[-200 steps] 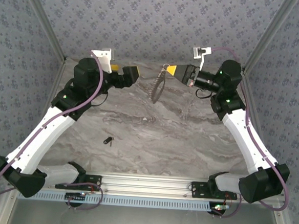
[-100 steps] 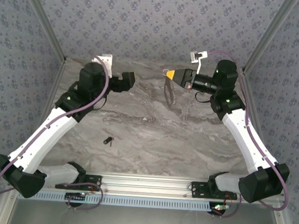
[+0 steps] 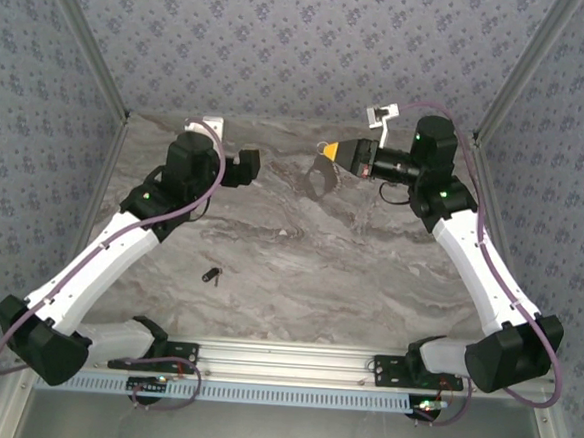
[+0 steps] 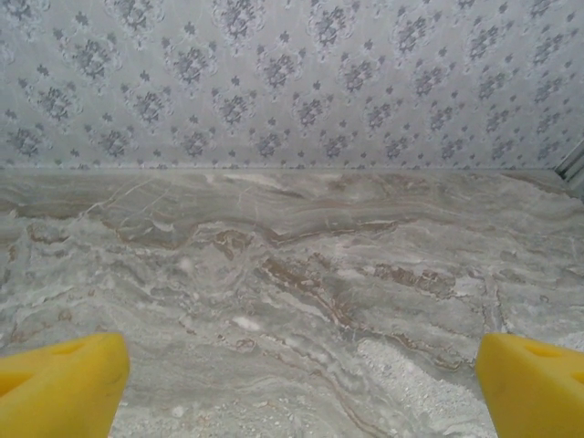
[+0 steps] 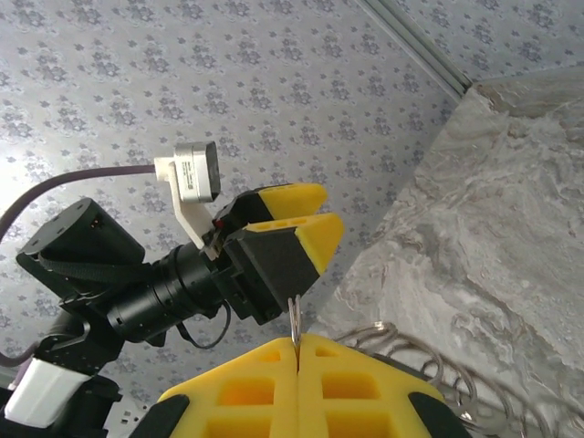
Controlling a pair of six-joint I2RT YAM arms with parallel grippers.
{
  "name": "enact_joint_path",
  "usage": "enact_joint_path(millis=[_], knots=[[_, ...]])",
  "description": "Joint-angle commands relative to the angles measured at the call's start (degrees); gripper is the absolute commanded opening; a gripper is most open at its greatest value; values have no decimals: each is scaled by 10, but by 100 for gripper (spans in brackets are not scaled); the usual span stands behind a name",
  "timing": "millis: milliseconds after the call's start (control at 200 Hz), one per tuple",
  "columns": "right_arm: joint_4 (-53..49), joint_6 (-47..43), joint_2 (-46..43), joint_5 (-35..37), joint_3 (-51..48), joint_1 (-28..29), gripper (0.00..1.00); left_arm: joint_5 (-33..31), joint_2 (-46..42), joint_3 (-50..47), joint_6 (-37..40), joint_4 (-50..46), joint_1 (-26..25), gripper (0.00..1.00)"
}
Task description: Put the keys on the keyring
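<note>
The keyring, a thin grey metal loop with coiled wire, hangs from my right gripper above the back of the table. In the right wrist view the yellow pads are pressed together on the keyring's thin edge, and its coiled loops trail off to the right. The small dark key lies on the marble well to the near left, away from both grippers. My left gripper faces the right one across a gap. Its yellow fingertips stand wide apart, with nothing between them.
The marble tabletop is walled in by patterned panels at the back and sides. A metal rail with the arm bases runs along the near edge. The left gripper shows just beyond the right one's pads.
The left gripper has drawn back and toward the near side. The right gripper has shifted slightly forward, and the hanging keyring has swung and bunched closer under it.
</note>
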Motion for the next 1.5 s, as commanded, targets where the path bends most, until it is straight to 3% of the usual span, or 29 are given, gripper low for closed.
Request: enact_joint_path(millis=[0,390,680,964,1179,1314,1494], knots=[[-48,-43,-19,2,21,4,0,-14,5,22,-18,-39,0,98],[-54,-58,-7,-54,43,-1,0,5,0,49,-70,-62,0,98],[-71,-96,12,-91,71,-4,0,101,13,87,-61,-63,2,98],[56,3,26,-71,86,-4,0,138,14,130,-134,-47,2,98],[118,60,48,-70,112,-5,0,223,22,137,-154,48,4,98],[161,89,57,-67,107,-7,0,284,51,167,-156,59,11,98],[240,147,68,-64,87,-12,0,316,79,178,-223,96,26,97]])
